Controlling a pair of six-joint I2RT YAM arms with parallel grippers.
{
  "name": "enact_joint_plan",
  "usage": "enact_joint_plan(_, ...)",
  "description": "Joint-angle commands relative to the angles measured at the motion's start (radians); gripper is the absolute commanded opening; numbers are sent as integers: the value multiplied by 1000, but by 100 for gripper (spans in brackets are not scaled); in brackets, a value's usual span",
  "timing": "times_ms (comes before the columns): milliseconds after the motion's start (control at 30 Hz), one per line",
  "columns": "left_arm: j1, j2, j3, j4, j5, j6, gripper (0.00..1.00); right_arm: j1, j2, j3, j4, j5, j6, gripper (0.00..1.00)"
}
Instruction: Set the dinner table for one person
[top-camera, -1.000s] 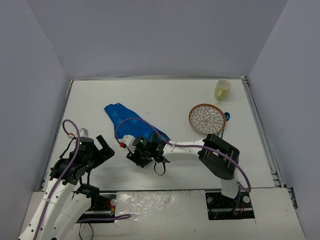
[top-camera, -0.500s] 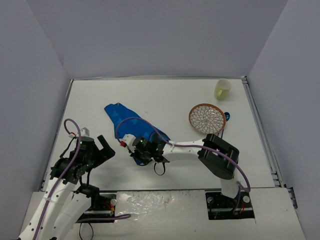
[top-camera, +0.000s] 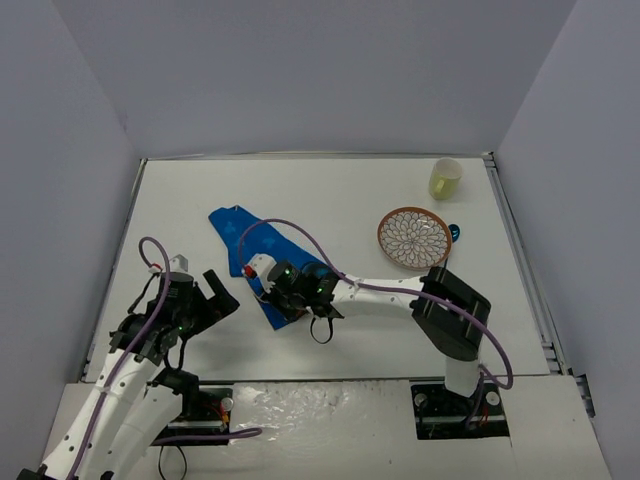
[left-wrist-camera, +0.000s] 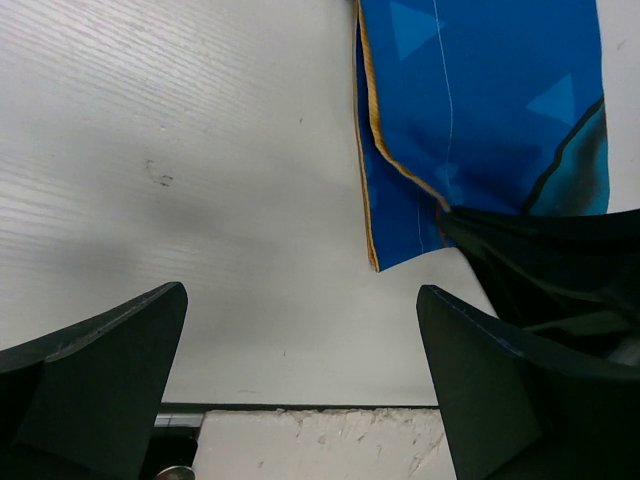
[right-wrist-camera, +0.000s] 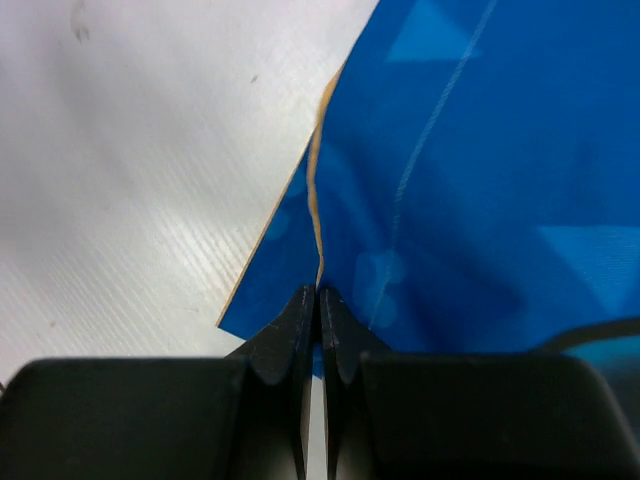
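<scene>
— Where does everything sit, starting from the left?

— The left gripper (top-camera: 215, 296) hangs over bare tabletop with its jaws spread wide and nothing between them. Just to its right, the blue placemat (top-camera: 228, 225) lies crumpled and partly folded on the dinner table (top-camera: 330, 195), left of centre. The right gripper (right-wrist-camera: 320, 296) is pinched closed on the mat's yellow-trimmed edge, close to its near corner.

— How will it all handle?

— The table looks rigid and fixed, a surface to work on rather than something to grasp. The mat looks thin, light and limp, so I'd expect it to drape and fold. An edge or corner is the sensible hold, and a second pinch along the same hem would probably help spread it flat.

— And further right?

— A patterned plate (top-camera: 413, 238), likely hard and breakable, best taken at the rim. Beyond it, near the far right corner, stands a pale yellow cup (top-camera: 445, 179).
</scene>
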Motion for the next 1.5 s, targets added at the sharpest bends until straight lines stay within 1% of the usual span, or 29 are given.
enact_joint_plan(0, -7, 60, -45, 193, 69, -31, 97, -58, -126, 63, 25, 30, 82, 0)
enact_joint_plan(133, -21, 135, -70, 287, 84, -68, 96, -105, -150, 62, 26, 19, 136, 0)
enact_joint_plan(233, -60, 223, -67, 353, 73, -104, 91, -155, -166, 52, 26, 0, 186, 0)
enact_joint_plan(300, -112, 274, -55, 391, 40, -129, 87, -184, -180, 44, 26, 4, 205, 0)
enact_joint_plan(467, -260, 446, -5, 444, -51, -223, 83, -228, -204, 28, 26, 0, 245, 0)
enact_joint_plan(567, -373, 579, 71, 416, -148, -275, 80, -255, -216, 23, 26, -1, 263, 0)
enact_joint_plan(667, -416, 647, 109, 390, -185, -311, 77, -272, -231, 16, 26, 4, 279, 0)
enact_joint_plan(800, -452, 695, 124, 381, -220, -351, 73, -295, -253, 2, 28, 12, 296, 0)
enact_joint_plan(900, -466, 717, 129, 376, -227, -370, 72, -316, -273, -16, 28, 15, 300, 0)
enact_joint_plan(1100, -510, 752, 170, 312, -282, -392, 71, -351, -309, -46, 36, 3, 306, 0)
enact_joint_plan(1467, -556, 779, 150, 265, -303, -441, 67, -373, -345, -77, 53, -7, 310, 0)
